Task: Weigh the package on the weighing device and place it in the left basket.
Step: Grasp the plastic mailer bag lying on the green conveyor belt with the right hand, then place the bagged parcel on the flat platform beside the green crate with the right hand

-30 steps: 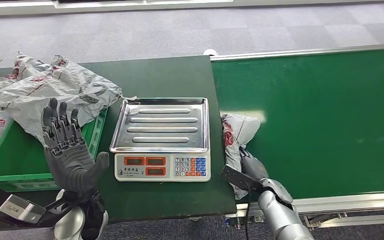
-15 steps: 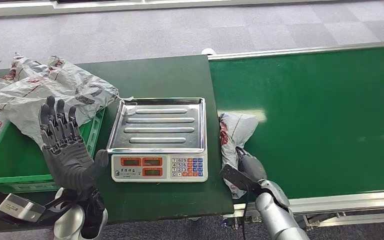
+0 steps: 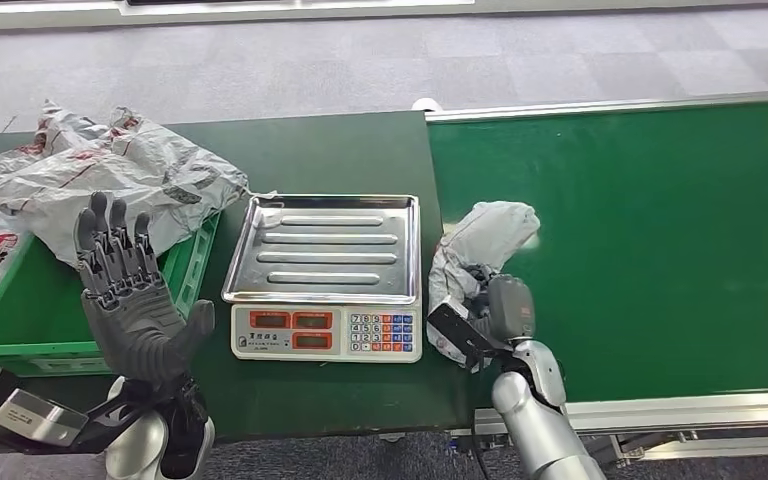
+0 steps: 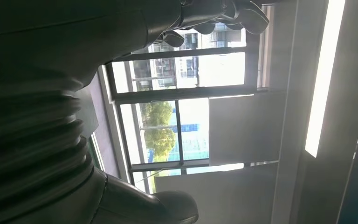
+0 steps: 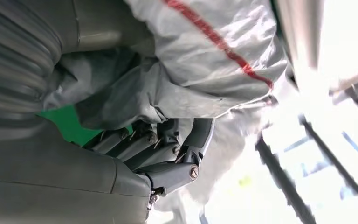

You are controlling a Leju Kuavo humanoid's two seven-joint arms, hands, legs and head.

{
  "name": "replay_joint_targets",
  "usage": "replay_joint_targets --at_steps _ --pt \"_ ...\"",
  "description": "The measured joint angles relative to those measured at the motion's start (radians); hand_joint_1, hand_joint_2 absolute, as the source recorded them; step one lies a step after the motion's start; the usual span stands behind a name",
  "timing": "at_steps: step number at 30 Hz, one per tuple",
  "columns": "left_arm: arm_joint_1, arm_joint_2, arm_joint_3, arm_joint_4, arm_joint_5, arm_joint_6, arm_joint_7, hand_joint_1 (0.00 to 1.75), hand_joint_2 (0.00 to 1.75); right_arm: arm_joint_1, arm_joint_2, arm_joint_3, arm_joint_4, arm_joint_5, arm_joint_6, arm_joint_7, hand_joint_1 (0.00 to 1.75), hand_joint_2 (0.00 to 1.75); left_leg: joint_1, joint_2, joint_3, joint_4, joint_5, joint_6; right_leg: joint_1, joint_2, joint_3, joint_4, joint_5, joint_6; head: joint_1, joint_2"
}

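A grey plastic package (image 3: 480, 245) with red print rises off the green conveyor belt (image 3: 650, 240), just right of the scale (image 3: 325, 275). My right hand (image 3: 495, 310) grips its near end; in the right wrist view the fingers (image 5: 168, 144) curl into the crumpled package (image 5: 205, 60). The scale's steel tray (image 3: 328, 250) is bare. My left hand (image 3: 130, 295) is held up, palm open and fingers spread, over the near right part of the green basket (image 3: 50, 310) on the left. In the left wrist view its fingers (image 4: 223, 11) reach toward a ceiling and windows.
Several grey packages (image 3: 110, 180) are heaped over the far rim of the green basket. The scale sits on a dark green table (image 3: 340, 150) whose right edge meets the conveyor belt. A grey floor lies beyond.
My right hand has closed on the package and lifted it, so it now stands up off the belt instead of lying flat. The left hand has stayed put.
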Motion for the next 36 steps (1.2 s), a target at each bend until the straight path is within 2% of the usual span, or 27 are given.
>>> replay_joint_targets --at_steps 4,8,10,13,18,22,25,29,32,36 --pt "-0.001 0.0 -0.003 0.01 0.001 0.002 0.0 0.0 1.75 0.073 0.012 0.0 -0.222 -0.017 -0.149 0.009 1.75 1.75 -0.001 -0.016 -0.005 0.003 0.002 -0.002 -0.001 -0.016 0.003 0.0 -0.003 0.002 0.0 0.0" --pt "-0.017 -0.001 -0.009 0.026 0.005 0.01 0.001 0.0 1.75 0.128 0.066 -0.057 -0.474 -0.004 -0.238 -0.094 1.75 1.75 -0.004 -0.018 -0.006 0.005 0.001 -0.001 -0.005 -0.018 0.003 0.0 -0.002 0.005 0.0 0.0" --pt "-0.024 -0.002 -0.012 0.033 0.006 0.015 0.002 0.0 1.75 0.136 0.099 -0.115 -0.603 -0.016 -0.248 -0.132 1.75 1.75 -0.006 -0.019 -0.006 0.006 0.001 0.001 -0.006 -0.019 0.004 0.0 -0.003 0.007 0.0 0.0" --pt "-0.03 -0.003 -0.018 0.041 0.006 0.02 0.002 0.0 1.75 0.143 0.124 -0.177 -0.725 -0.024 -0.251 -0.139 1.75 1.75 -0.007 -0.019 -0.006 0.007 -0.001 0.003 -0.007 -0.019 0.006 0.0 -0.003 0.01 0.0 0.0" --pt "-0.04 -0.004 -0.029 0.057 0.009 0.022 0.003 0.0 1.75 0.143 0.143 -0.242 -0.895 -0.047 -0.251 -0.166 1.75 1.75 -0.009 -0.02 -0.007 0.009 0.0 0.006 -0.009 -0.02 0.006 0.0 -0.002 0.012 0.0 0.0" --pt "-0.052 -0.007 -0.035 0.072 0.016 0.027 0.002 0.0 1.75 0.104 0.154 -0.257 -0.987 -0.014 -0.25 -0.151 1.75 1.75 -0.009 -0.02 -0.009 0.009 0.0 0.007 -0.009 -0.02 0.007 0.0 -0.002 0.013 0.0 0.0" --pt "-0.062 -0.01 -0.04 0.084 0.024 0.037 0.001 0.0 1.75 0.047 0.161 -0.212 -0.932 -0.022 -0.219 -0.114 1.75 1.75 -0.009 -0.018 -0.015 0.009 -0.001 0.008 -0.009 -0.018 0.008 0.0 -0.002 0.013 0.0 0.0" --pt "-0.085 -0.011 -0.054 0.103 0.036 0.037 0.001 0.0 1.75 -0.113 0.159 -0.018 -0.63 -0.039 -0.099 0.013 1.75 1.75 -0.009 -0.011 -0.011 0.009 0.002 0.008 -0.008 -0.012 0.006 0.0 0.002 0.013 0.0 0.0" --pt "-0.092 -0.013 -0.056 0.114 0.036 0.036 0.001 0.0 1.75 -0.221 0.166 0.106 -0.399 -0.037 -0.078 0.028 1.75 1.75 -0.008 -0.019 -0.009 0.009 0.009 0.008 -0.008 -0.018 0.004 0.0 0.005 0.013 0.0 0.0" --pt "-0.092 -0.013 -0.056 0.118 0.035 0.04 0.001 0.0 1.75 -0.294 0.18 0.222 -0.211 -0.059 -0.085 0.041 1.75 1.75 -0.008 -0.025 -0.012 0.009 0.011 0.007 -0.007 -0.023 0.004 0.001 0.004 0.013 0.0 0.0"
